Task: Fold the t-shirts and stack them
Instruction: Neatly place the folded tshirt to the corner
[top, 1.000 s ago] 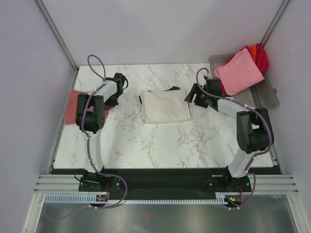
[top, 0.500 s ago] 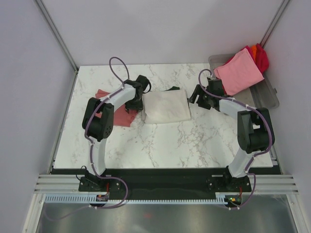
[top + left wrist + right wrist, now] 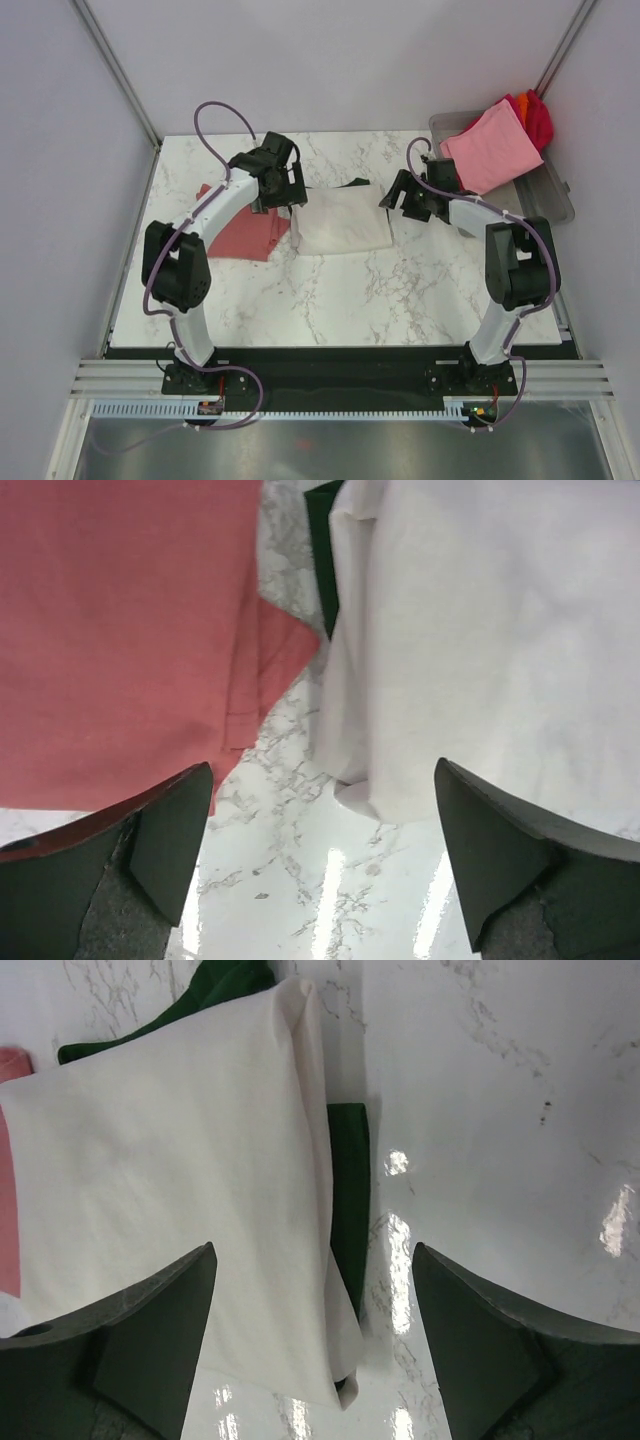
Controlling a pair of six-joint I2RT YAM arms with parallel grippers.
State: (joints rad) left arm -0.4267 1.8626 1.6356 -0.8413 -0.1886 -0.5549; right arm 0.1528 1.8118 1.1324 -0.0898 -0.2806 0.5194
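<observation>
On the marble surface (image 3: 400,290), the folded cream-white t-shirt (image 3: 340,220) lies mid-frame in the top view, covering the dark green t-shirt (image 3: 350,1190), with its long axis running left-right. The flattened brick-red t-shirt (image 3: 245,235) lies just left of it. The left end effector (image 3: 320,770), released and empty, hovers over their seam and is nearer the red one than the right end effector (image 3: 312,1250), which is also released.
</observation>
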